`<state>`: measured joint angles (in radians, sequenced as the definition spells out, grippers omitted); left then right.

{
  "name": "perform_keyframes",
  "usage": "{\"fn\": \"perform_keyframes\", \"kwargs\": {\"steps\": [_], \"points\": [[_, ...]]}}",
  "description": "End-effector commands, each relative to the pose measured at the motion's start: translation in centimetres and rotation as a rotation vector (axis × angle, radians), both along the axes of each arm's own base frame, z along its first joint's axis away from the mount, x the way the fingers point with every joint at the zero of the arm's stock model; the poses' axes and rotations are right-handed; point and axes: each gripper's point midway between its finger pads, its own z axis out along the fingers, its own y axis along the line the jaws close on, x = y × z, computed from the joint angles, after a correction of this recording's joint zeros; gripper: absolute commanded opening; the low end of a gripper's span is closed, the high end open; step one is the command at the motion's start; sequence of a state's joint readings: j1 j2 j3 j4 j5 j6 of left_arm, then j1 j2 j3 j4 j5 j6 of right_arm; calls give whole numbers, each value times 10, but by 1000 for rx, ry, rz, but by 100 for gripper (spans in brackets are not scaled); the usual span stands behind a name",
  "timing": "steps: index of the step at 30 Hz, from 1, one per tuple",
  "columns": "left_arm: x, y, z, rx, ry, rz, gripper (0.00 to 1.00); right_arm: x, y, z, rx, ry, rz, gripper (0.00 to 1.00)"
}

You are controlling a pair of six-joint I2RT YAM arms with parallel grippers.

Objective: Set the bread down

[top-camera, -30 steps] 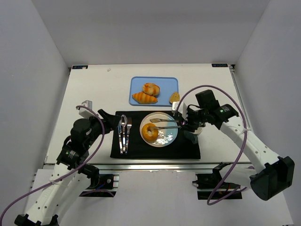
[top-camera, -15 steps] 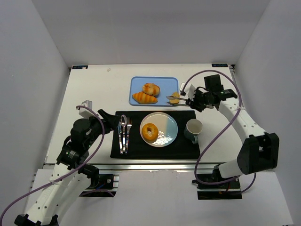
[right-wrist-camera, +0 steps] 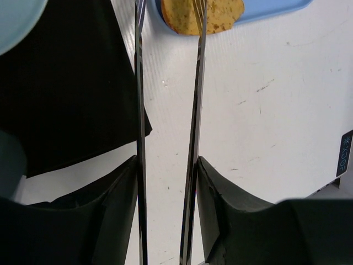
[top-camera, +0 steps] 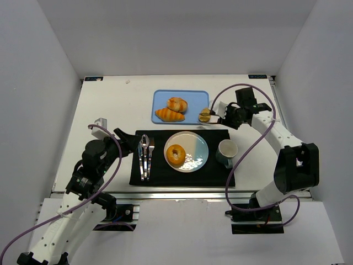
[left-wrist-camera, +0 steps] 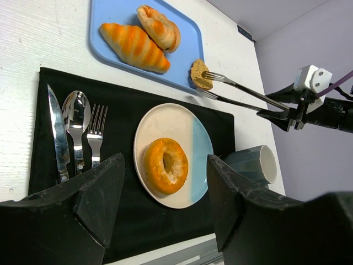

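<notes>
A bagel [top-camera: 175, 154] lies on the left half of the white and blue plate [top-camera: 197, 148]. A small bread slice [top-camera: 204, 115] lies at the right edge of the blue tray [top-camera: 165, 96], next to a croissant [top-camera: 169, 115] and a roll [top-camera: 177, 104]. My right gripper [top-camera: 227, 117] is shut on metal tongs [top-camera: 214, 115]. In the right wrist view the spread tong arms [right-wrist-camera: 196, 110] reach the slice [right-wrist-camera: 215, 14], one tip over it and one beside it. My left gripper [top-camera: 126, 139] is open and empty, left of the black mat.
A mug [top-camera: 226, 151] stands on the black mat [top-camera: 215, 174] right of the plate. A knife, spoon and fork [top-camera: 145, 157] lie on the mat's left part. White walls close in the table on three sides.
My right arm has swung the tongs from over the plate, beside the bagel, back and right to the bread slice at the tray's edge. The left arm has not moved.
</notes>
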<state>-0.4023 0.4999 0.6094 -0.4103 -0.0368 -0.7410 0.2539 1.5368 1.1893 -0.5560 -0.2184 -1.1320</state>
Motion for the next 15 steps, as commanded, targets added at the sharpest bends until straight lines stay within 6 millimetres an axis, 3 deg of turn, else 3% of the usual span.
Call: {"fn": "perform_keyframes", "kwargs": {"steps": [1, 11, 15], "points": [[0, 1, -3, 3, 4, 5, 71, 21, -4, 17, -3, -86, -9, 49], [1, 0, -3, 3, 5, 2, 71, 31, -10, 5, -27, -83, -43, 43], [0, 0, -4, 5, 8, 3, 71, 26, -8, 5, -23, -55, -29, 21]]}}
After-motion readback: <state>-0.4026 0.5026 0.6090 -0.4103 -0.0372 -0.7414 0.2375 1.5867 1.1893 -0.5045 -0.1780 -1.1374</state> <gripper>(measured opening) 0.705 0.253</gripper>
